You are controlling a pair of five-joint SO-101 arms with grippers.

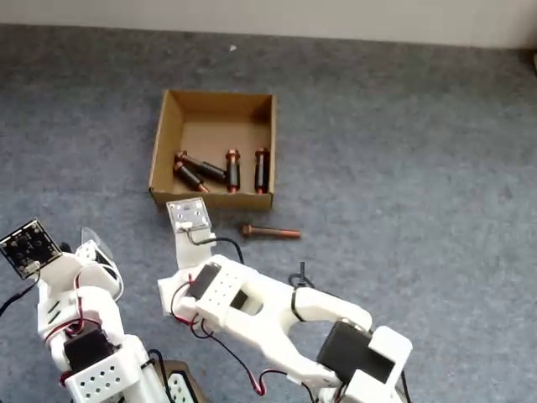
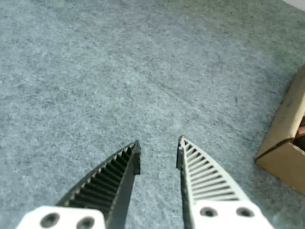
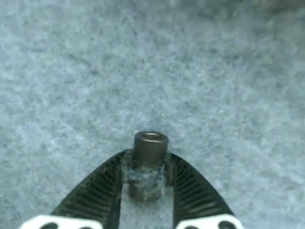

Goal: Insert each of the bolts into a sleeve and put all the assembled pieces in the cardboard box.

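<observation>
Right gripper (image 3: 147, 160) around sleeve (image 3: 150, 143) — bolt (image 1: 270, 232) near cardboard box (image 1: 210, 200)

There are four assembled pieces (image 1: 232, 170), one cardboard box (image 1: 214, 126), one bolt (image 1: 270, 231) and one sleeve (image 3: 150, 160).

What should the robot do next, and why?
Probably send the open left fingers to pick up the loose bolt lying on the carpet beside the cardboard box, since the right fingers hold a sleeve ready for it.
</observation>
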